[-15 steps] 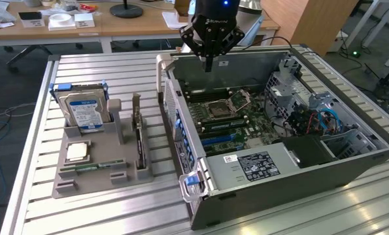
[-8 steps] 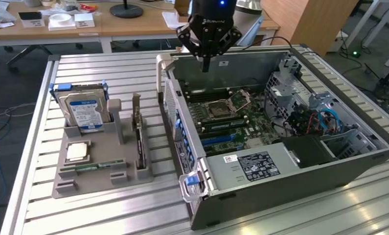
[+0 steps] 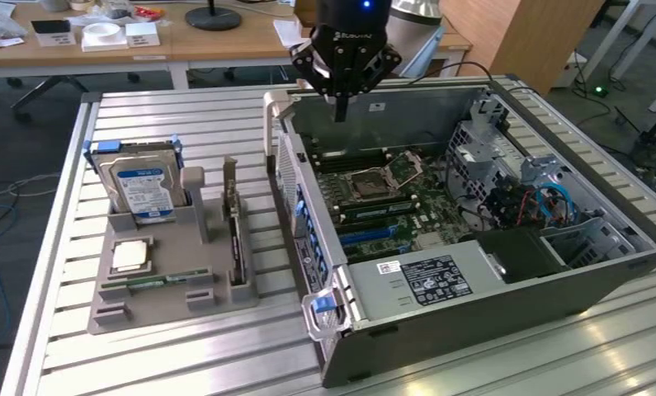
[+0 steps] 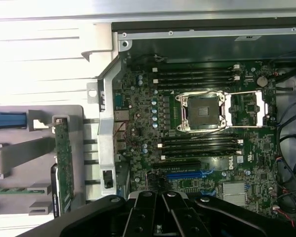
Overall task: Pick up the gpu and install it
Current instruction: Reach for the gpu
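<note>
Black, clenched and empty, your gripper point(image 3: 339, 114) hovers over the case's point(image 3: 416, 103) rear wall while the gpu point(image 3: 235, 235) stands untouched at the holder's point(image 3: 162, 312) case-side edge: pick-up looks unstarted, and reaching the card calls for opening up first.

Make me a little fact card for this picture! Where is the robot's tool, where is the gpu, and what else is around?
tool: shut, holding nothing, hanging over the back of the open computer case
gpu: standing on its edge in the grey holder, outside the case, not picked up yet
also in the holder: hard drive standing up, processor chip and memory stick lying flat
case: side off, motherboard showing
layout: holder on the exterior view's left, case on its right
</note>
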Controlling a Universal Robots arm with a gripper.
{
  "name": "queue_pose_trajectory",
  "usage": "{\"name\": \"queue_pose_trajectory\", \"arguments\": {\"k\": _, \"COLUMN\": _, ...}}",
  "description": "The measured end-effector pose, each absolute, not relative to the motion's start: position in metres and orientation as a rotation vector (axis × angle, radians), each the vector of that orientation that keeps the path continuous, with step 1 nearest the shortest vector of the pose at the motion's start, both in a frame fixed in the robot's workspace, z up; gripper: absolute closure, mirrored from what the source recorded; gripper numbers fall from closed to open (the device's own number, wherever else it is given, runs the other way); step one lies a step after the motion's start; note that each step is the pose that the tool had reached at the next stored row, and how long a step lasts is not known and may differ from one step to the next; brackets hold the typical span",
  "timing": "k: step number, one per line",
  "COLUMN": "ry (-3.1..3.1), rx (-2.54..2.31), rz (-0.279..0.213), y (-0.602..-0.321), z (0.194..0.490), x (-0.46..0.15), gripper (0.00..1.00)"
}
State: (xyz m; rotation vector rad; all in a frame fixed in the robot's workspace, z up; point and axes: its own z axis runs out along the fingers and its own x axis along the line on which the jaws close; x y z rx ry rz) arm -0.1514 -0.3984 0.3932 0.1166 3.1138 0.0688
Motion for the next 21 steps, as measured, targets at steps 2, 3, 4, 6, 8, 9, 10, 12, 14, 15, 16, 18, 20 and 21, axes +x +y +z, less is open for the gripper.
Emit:
{"name": "queue_pose_trajectory", "arguments": {"k": 2, "ry": 3.114, "rx": 0.117, "rz": 0.069, "y": -0.398, "z": 0.393, "x": -0.154, "gripper": 0.89}}
{"name": "queue_pose_trajectory", "arguments": {"k": 3, "ry": 3.114, "rx": 0.117, "rz": 0.069, "y": -0.398, "z": 0.393, "x": -0.155, "gripper": 0.89}}
{"name": "queue_pose_trajectory", "arguments": {"k": 4, "ry": 3.114, "rx": 0.117, "rz": 0.069, "y": -0.398, "z": 0.393, "x": -0.157, "gripper": 0.89}}
{"name": "queue_pose_trajectory", "arguments": {"k": 6, "ry": 3.114, "rx": 0.117, "rz": 0.069, "y": -0.398, "z": 0.393, "x": -0.159, "gripper": 0.89}}
{"name": "queue_pose_trajectory", "arguments": {"k": 8, "ry": 3.114, "rx": 0.117, "rz": 0.069, "y": -0.398, "z": 0.393, "x": -0.163, "gripper": 0.89}}
{"name": "queue_pose_trajectory", "arguments": {"k": 9, "ry": 3.114, "rx": 0.117, "rz": 0.069, "y": -0.398, "z": 0.393, "x": -0.164, "gripper": 0.89}}
{"name": "queue_pose_trajectory", "arguments": {"k": 10, "ry": 3.114, "rx": 0.117, "rz": 0.069, "y": -0.397, "z": 0.393, "x": -0.166, "gripper": 0.89}}
{"name": "queue_pose_trajectory", "arguments": {"k": 12, "ry": 3.114, "rx": 0.117, "rz": 0.069, "y": -0.397, "z": 0.393, "x": -0.169, "gripper": 0.89}}
{"name": "queue_pose_trajectory", "arguments": {"k": 14, "ry": 3.114, "rx": 0.117, "rz": 0.069, "y": -0.397, "z": 0.393, "x": -0.172, "gripper": 0.89}}
{"name": "queue_pose_trajectory", "arguments": {"k": 15, "ry": 3.114, "rx": 0.117, "rz": 0.069, "y": -0.397, "z": 0.393, "x": -0.174, "gripper": 0.89}}
{"name": "queue_pose_trajectory", "arguments": {"k": 16, "ry": 3.114, "rx": 0.117, "rz": 0.069, "y": -0.397, "z": 0.393, "x": -0.175, "gripper": 0.89}}
{"name": "queue_pose_trajectory", "arguments": {"k": 18, "ry": 3.114, "rx": 0.117, "rz": 0.069, "y": -0.397, "z": 0.393, "x": -0.178, "gripper": 0.89}}
{"name": "queue_pose_trajectory", "arguments": {"k": 20, "ry": 3.114, "rx": 0.117, "rz": 0.069, "y": -0.396, "z": 0.393, "x": -0.181, "gripper": 0.89}}
{"name": "queue_pose_trajectory", "arguments": {"k": 21, "ry": 3.114, "rx": 0.117, "rz": 0.069, "y": -0.396, "z": 0.393, "x": -0.183, "gripper": 0.89}}
